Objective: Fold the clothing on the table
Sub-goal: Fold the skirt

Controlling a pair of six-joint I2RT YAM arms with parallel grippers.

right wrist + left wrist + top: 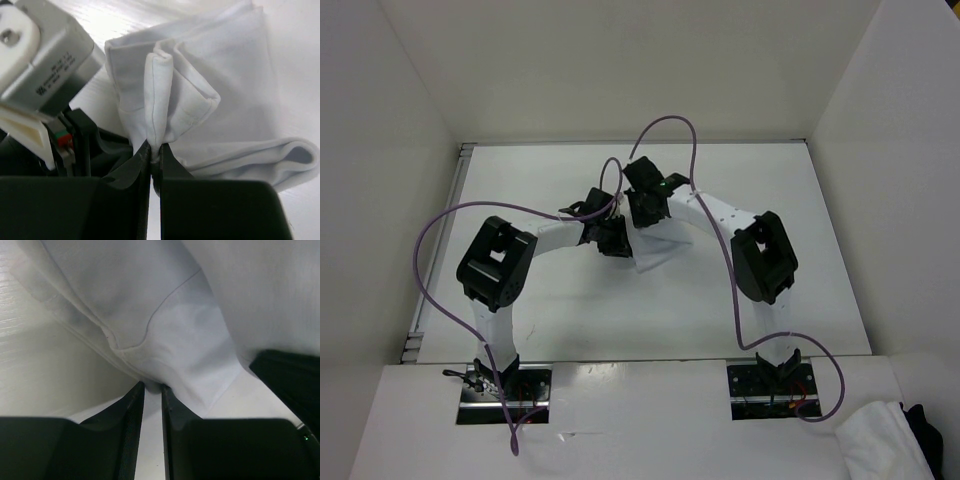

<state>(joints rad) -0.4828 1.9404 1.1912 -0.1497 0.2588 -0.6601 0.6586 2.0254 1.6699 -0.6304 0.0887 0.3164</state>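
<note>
The clothing (655,252) is a small white garment, bunched up at the middle of the table (540,320) between both grippers. My left gripper (613,238) comes in from the left; in its wrist view the fingertips (152,388) stand nearly together, pinching a hemmed edge of the clothing (165,330), which hangs over them. My right gripper (642,207) reaches in from the right, just behind the left one. Its jaws (155,150) are shut on an upright fold of the clothing (200,90), and the rest of the fabric lies in soft folds on the table beyond.
White walls enclose the table on the left, back and right. A bulkier white cloth bundle (880,440) and a dark item (926,425) lie on the near shelf at the bottom right. Purple cables (435,235) loop over both arms. The left wrist's grey housing (42,62) sits close beside the right jaws.
</note>
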